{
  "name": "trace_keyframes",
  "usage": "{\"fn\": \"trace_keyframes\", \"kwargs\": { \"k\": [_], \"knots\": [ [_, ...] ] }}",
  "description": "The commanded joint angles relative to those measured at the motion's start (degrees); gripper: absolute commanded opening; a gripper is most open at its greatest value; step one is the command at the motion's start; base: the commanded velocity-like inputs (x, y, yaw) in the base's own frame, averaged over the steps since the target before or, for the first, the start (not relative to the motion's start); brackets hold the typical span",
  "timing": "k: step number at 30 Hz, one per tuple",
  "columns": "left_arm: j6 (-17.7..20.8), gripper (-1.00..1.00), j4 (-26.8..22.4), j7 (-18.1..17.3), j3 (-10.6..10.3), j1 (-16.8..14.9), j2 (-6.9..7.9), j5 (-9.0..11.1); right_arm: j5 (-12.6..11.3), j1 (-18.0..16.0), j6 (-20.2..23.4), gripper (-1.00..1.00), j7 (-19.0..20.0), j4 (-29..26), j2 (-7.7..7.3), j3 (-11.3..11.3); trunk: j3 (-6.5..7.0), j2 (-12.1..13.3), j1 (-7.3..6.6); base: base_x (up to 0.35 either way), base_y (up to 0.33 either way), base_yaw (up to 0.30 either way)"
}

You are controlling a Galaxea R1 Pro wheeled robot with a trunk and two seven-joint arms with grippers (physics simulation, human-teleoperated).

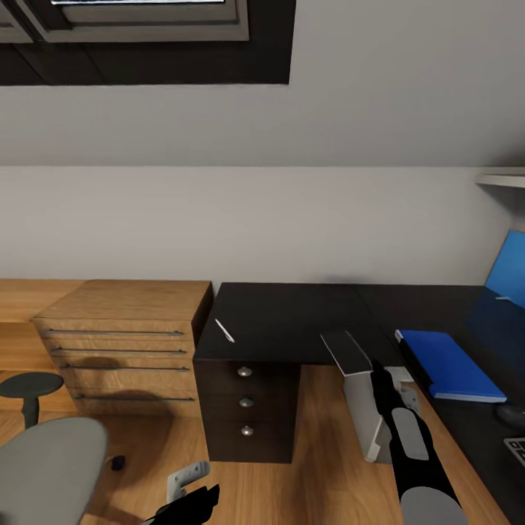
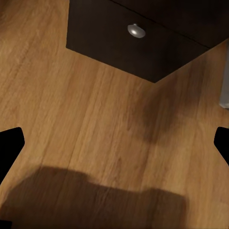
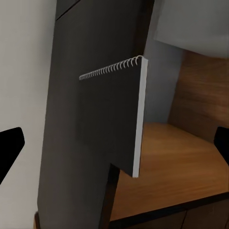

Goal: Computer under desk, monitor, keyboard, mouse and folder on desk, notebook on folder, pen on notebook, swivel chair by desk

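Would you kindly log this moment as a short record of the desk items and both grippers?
desk: glossy black top, drawers below
folder: blue, flat on the desk
notebook: dark, spiral-bound, overhanging the desk edge
pen: white, on the desk, apart from the notebook
swivel chair: grey, on the floor
left gripper: open, above the wood floor
right gripper: open, facing the notebook

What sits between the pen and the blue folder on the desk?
Head view: the dark spiral notebook, at the desk's front edge, sits between the pen and the folder. The rest of that stretch is bare black top.
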Motion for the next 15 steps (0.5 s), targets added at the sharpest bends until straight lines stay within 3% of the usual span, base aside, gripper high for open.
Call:
{"fn": "trace_keyframes", "kwargs": {
  "k": [1, 11, 15],
  "knots": [
    [0.1, 1.0, -0.1, 0.5, -0.1, 0.0, 0.01, 0.6, -0.4, 0.0, 0.3, 1.0, -0.3, -0.1, 0.06, -0.2, -0.24, -0.4, 0.23, 0.0, 0.0, 0.0],
    [0.1, 1.0, -0.1, 0.5, -0.1, 0.0, 0.01, 0.6, -0.3, 0.0, 0.3, 1.0, 0.0, 2.7, 0.13, 0.0, -2.03, -4.5, 2.43, 0.0, 0.0, 0.0],
    [0.1, 1.0, -0.1, 0.5, -0.1, 0.0, 0.01, 0.6, -0.2, 0.0, 0.1, 1.0, 3.3, 5.0, 0.13, 0.1, -2.75, -6.1, 3.3, 0.0, 0.0, 0.0]
  ]
}}
